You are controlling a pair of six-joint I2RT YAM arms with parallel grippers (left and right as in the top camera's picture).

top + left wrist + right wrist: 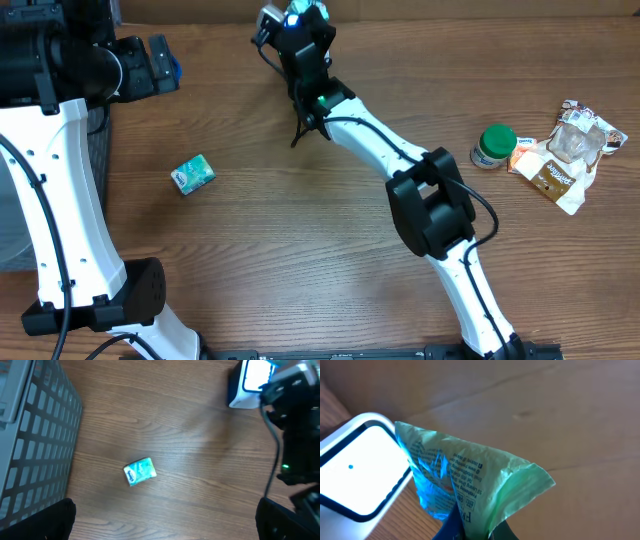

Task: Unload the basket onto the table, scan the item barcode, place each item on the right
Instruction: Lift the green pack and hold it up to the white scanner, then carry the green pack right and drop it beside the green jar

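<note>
My right gripper [475, 532] is shut on the bottom of a crumpled green and blue packet [470, 475] with small print on it. It holds the packet up just right of the white scanner [360, 470], whose window glows bright. Overhead, that gripper [300, 22] is at the table's far edge, next to the scanner [270, 15]. No barcode can be made out on the packet. My left gripper [167, 525] hangs open over bare wood, nothing between its fingers [55, 520]; overhead it [160, 62] sits at the far left.
A small teal box [192, 173] lies on the left of the table, also under the left wrist camera [140, 471]. A grey plastic basket [35, 435] stands at the left edge. A green-lidded jar [494, 146] and snack wrappers [565, 150] lie at the right.
</note>
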